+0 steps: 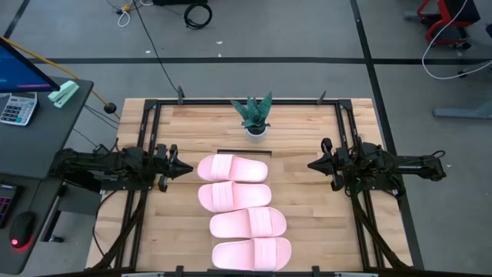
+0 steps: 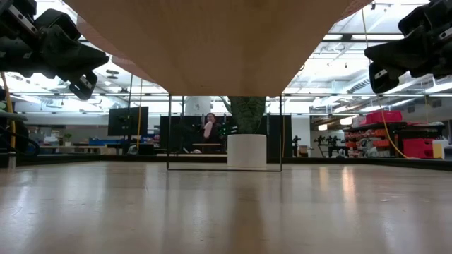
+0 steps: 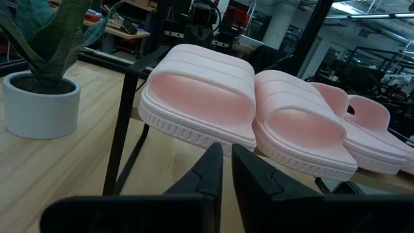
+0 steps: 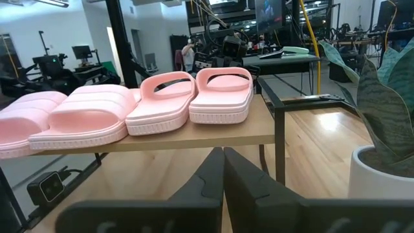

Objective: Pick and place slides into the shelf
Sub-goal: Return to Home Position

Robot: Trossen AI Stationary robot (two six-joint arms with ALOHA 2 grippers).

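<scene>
Several pale pink slides lie side by side in a row on the shelf (image 4: 262, 123), a raised pale wood board on a black frame over the table's middle. Their soles rest on its top. In the high view the row runs from the far slide (image 1: 233, 168) to the near one (image 1: 251, 252). The shelf's underside (image 2: 212, 42) fills the top of the low view. My left gripper (image 1: 187, 168) hovers level at the row's left, fingers all but together (image 3: 227, 152), holding nothing. My right gripper (image 1: 311, 165) hovers level at the right, shut and empty (image 4: 223, 155).
A potted plant (image 1: 254, 117) in a white pot stands at the table's far middle, just beyond the shelf's far end. Black frame rails (image 1: 151, 131) run along the table's left and right sides. A desk with a calculator (image 1: 17, 108) stands off the table's left. A person (image 2: 210, 130) sits far behind.
</scene>
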